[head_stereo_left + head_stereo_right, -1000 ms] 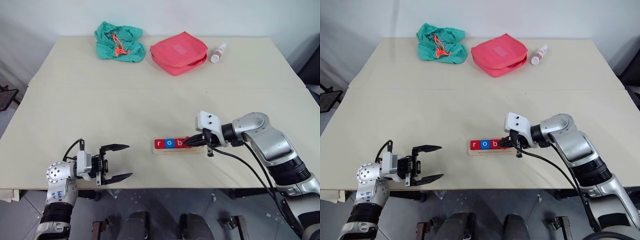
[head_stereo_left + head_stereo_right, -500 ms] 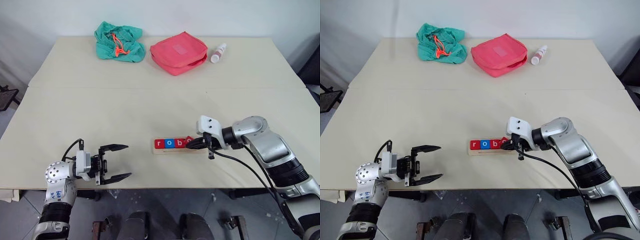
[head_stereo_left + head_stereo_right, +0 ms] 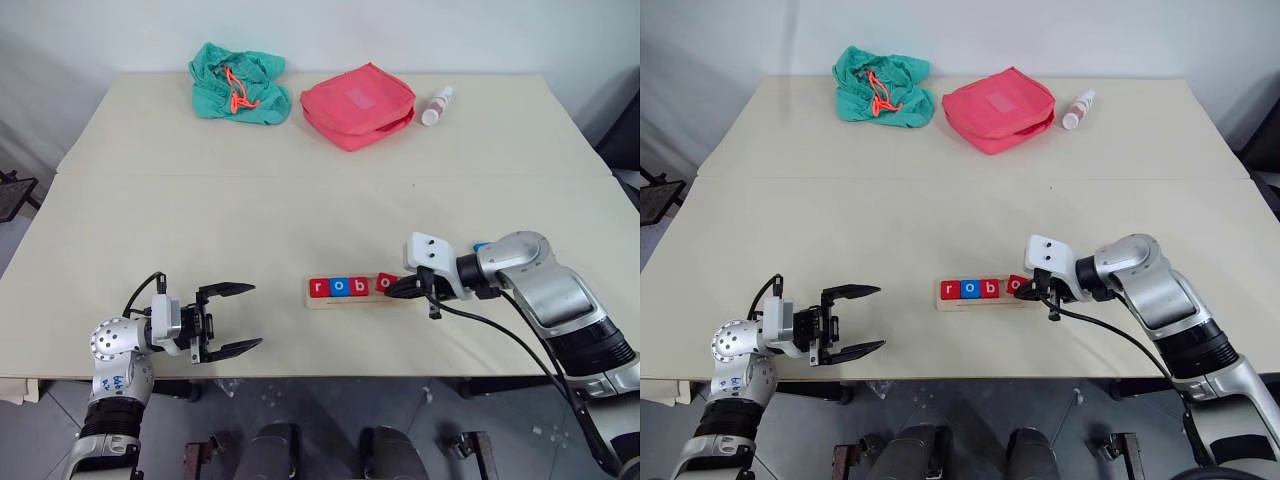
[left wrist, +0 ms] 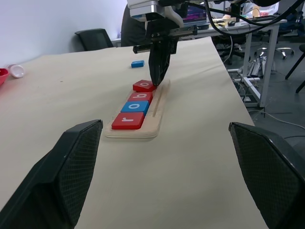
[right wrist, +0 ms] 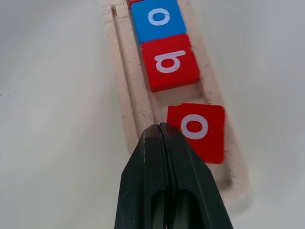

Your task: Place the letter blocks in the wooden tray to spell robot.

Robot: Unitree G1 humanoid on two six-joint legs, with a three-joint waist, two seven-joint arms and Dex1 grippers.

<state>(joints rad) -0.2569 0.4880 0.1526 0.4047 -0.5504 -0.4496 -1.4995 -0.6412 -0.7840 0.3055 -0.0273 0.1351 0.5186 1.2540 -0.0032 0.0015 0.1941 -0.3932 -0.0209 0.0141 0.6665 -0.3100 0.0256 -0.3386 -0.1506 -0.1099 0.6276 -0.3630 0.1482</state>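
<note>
Over the beige table (image 3: 300, 210), right pincer (image 3: 392, 289) angles down, closed, seemingly touching the wooden tray (image 3: 350, 300).

We see a beige table (image 3: 200, 220) with a seam running across it. At the far edge lie a crumpled teal cloth (image 3: 238, 83) with an orange cord, a flat pink pouch (image 3: 358, 104) just beside it, and a small white bottle (image 3: 436, 105) on its side near the pouch. Near the front edge sits the wooden tray (image 3: 355, 297), carrying red and blue letter blocks (image 3: 340, 287). One loose blue block (image 4: 137, 63) lies on the bare table, apart from the tray's right end.
</note>
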